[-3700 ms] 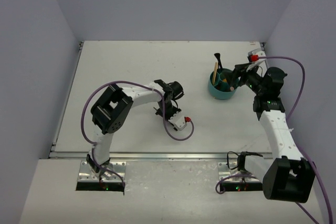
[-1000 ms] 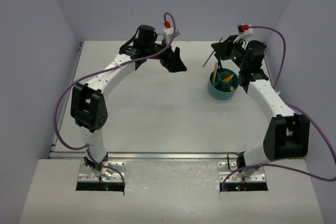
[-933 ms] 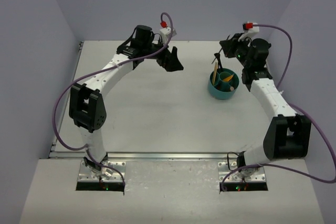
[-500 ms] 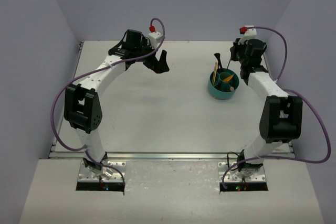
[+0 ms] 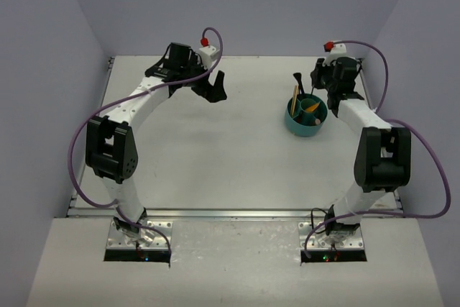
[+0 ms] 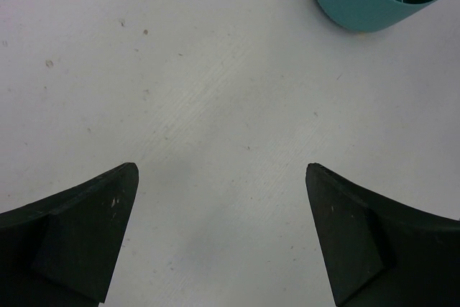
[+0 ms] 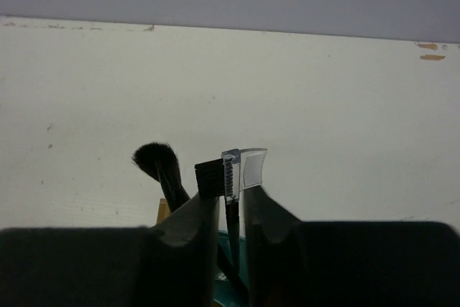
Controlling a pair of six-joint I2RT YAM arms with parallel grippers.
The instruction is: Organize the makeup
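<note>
The teal divided container [image 5: 302, 130] stands at the right of the table. Makeup items stick up out of it: a black fluffy brush [image 5: 297, 78], a wooden stick [image 5: 294, 98] and an orange wedge [image 5: 310, 106]. My right gripper [image 5: 321, 85] hovers just behind it. In the right wrist view a thin black brow brush with a clear comb head [image 7: 230, 172] stands between the fingertips of that gripper [image 7: 231, 195], with a sliver of light on each side of its handle. The fluffy brush [image 7: 157, 159] leans to its left. My left gripper [image 5: 214, 90] hangs wide open and empty over bare table.
The left wrist view shows bare white tabletop between the open gripper [image 6: 221, 169], with the teal container [image 6: 359, 5] at the upper right. Grey walls close the table at the back and on both sides.
The right gripper has come down behind the container with the brow brush, and its jaws have parted slightly from the handle. The left arm has drawn back to the left.
</note>
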